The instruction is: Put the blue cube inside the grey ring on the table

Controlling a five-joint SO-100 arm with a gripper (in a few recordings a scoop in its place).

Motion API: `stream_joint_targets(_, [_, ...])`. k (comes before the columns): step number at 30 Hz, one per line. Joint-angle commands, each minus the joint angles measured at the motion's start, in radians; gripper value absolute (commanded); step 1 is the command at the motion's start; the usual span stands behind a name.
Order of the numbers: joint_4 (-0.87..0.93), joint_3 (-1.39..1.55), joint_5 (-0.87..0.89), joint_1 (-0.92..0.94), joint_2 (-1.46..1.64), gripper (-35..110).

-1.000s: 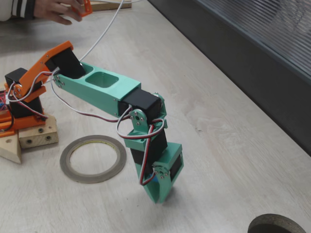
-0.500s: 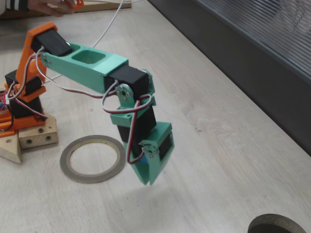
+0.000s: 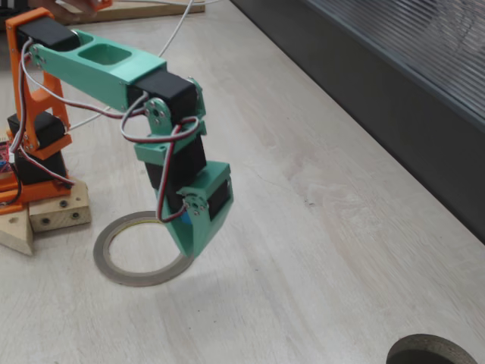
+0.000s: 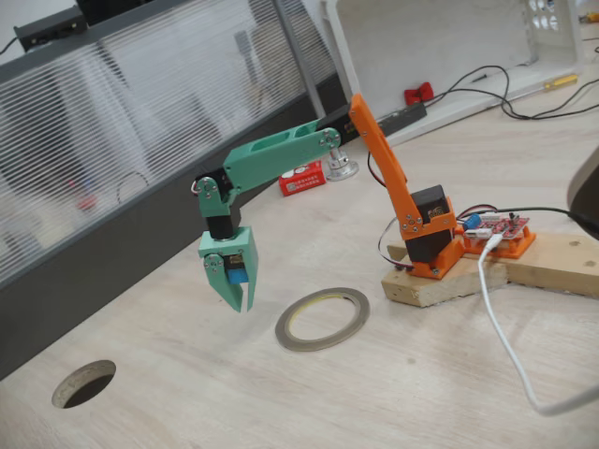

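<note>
One blue cube (image 4: 236,277) sits pinched between the green fingers of the gripper (image 4: 235,297), lifted clear of the table (image 4: 393,393); the jaws are closed down to the cube's width and hold nothing else. In one fixed view only a sliver of the cube's blue (image 3: 185,218) peeks out at the gripper's edge. Over the last second the arm has swung from out beyond the grey ring (image 3: 144,248) back toward it and risen a little, so the gripper (image 3: 187,244) now appears above the ring's right rim. That puts the carry nearly done, I judge; a short further move inward should bring the cube over the opening before release. From the other side the gripper looks just short of the ring (image 4: 322,318), so exact alignment is hard to tell. The fingertips hide most of the cube.
</note>
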Motion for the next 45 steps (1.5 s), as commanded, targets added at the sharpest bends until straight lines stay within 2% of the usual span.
stream_joint_targets(1, [0.009,0.084,0.002,0.014,0.129,0])
stream_joint_targets(27, [0.012,0.624,0.002,0.015,0.508,0])
stream_joint_targets(45, [0.011,0.716,0.002,0.015,0.546,0])
